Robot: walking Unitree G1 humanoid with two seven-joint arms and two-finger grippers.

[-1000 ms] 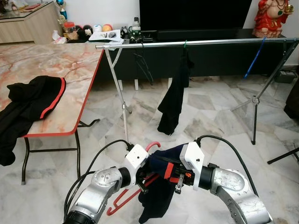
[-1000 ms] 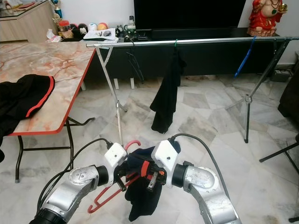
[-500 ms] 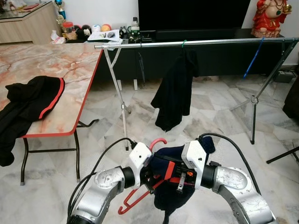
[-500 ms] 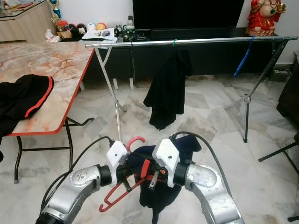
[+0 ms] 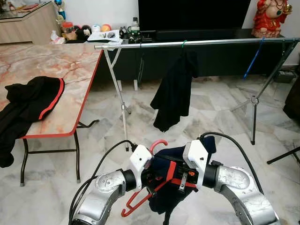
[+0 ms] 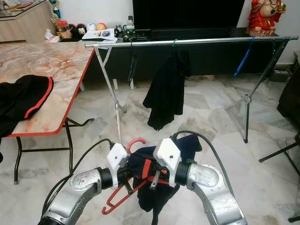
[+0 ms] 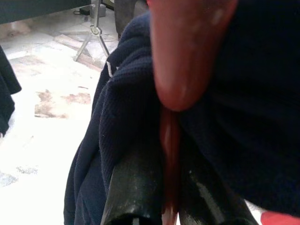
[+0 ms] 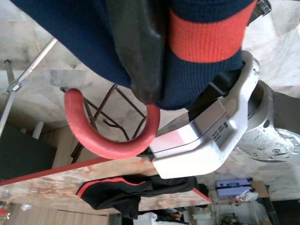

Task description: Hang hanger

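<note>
Left eye view has my two arms meeting low in front of me, well short of the clothes rail (image 5: 197, 43) that crosses the room ahead. My left gripper (image 5: 149, 177) holds the red hanger (image 5: 140, 199), and in my left wrist view my two black fingers (image 7: 136, 187) are pressed together on the hanger's thin red bar, with the navy garment (image 5: 173, 187) bunched around them. My right gripper (image 5: 180, 180) meets that same bundle from the other side; in my right wrist view one of its fingers (image 8: 138, 51) lies against the navy cloth beside an orange band of knit, but whether that pair is closed on the fabric I cannot tell. The hanger's hook (image 8: 101, 129) curls up above the garment, pointing toward the rail yet far below it. On the rail hangs a black garment (image 5: 173, 91) from a green hook, with a blue hanger (image 5: 254, 58) further toward the rail's right end. To the left of the rail stands a marble-topped table (image 5: 51, 65) with a black and red jacket (image 5: 28, 105) draped over its near edge.
</note>
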